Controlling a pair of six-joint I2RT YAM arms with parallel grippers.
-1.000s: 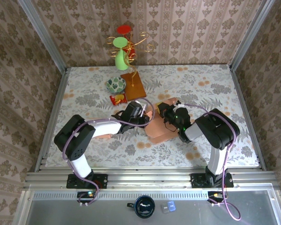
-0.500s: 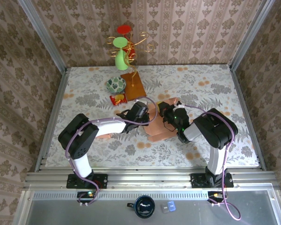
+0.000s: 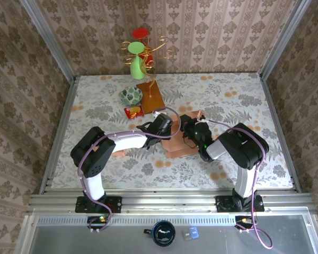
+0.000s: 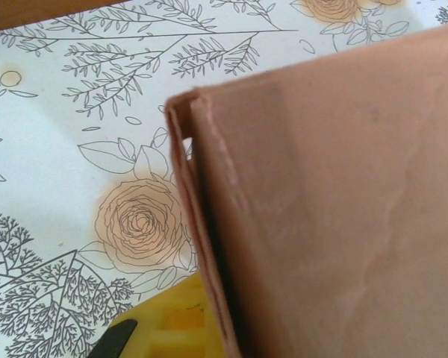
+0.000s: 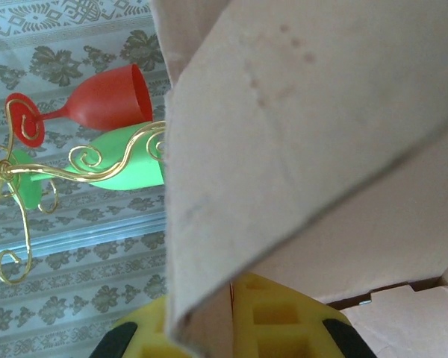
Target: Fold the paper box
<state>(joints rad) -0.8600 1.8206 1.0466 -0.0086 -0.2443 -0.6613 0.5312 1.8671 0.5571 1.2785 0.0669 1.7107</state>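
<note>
A half-formed brown paper box (image 3: 181, 146) lies near the middle of the floral-patterned surface (image 3: 244, 159), a little toward the near edge, with the two arms meeting over its far side. The left pincer (image 3: 167, 128) sits at the box's far left corner and is closed on the upright wall there. In the left wrist view that wall (image 4: 328, 194) drops straight down beside a yellow finger pad (image 4: 168, 324). The right pincer (image 3: 189, 129) is just beside it, at the far edge of the box, left of its middle. It is clamped on a raised flap (image 5: 299, 149) whose lower edge runs down between the yellow pads (image 5: 284, 321). Near the surface's far edge stand a red plastic goblet (image 5: 97, 101) and a green plastic goblet (image 5: 127, 168) on a gold wire stand (image 5: 15, 179).
</note>
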